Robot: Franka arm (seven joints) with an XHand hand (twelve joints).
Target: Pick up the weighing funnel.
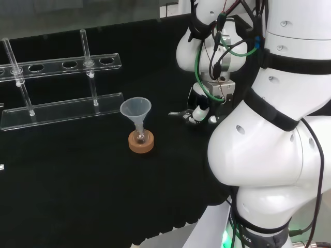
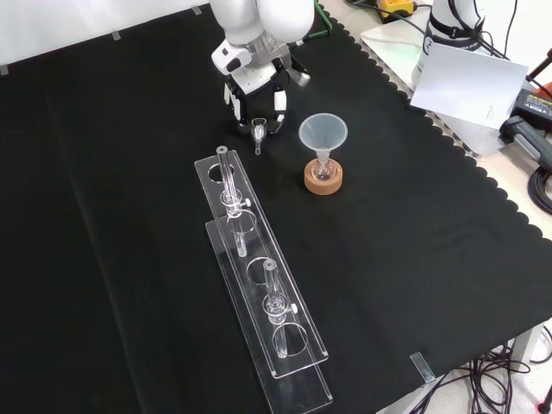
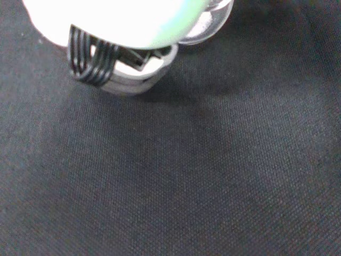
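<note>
Hand (image 2: 255, 84): black and white, at the top of the front view below the arm's white link; fingers (image 2: 278, 103) point down at the black cloth (image 2: 121, 224), fairly straight and set apart, not curled round anything that can be seen; in the head view the hand (image 1: 200, 109) is low over the cloth, left of the arm's links.

Weighing funnel (image 2: 257, 131): small clear piece lying on the cloth, right at the fingertips and between them, stem pointing away from the hand toward the rack; whether a fingertip touches it cannot be told.

Funnel (image 2: 323, 132): large cone, mouth up, stem in a small flask (image 2: 323, 169) on a cork ring (image 2: 323, 181); to the right of the weighing funnel in the front view, apart from the hand.

Rack (image 2: 259, 285): clear plastic, long, near the weighing funnel's stem end; two test tubes (image 2: 228, 177) stand in it.
</note>
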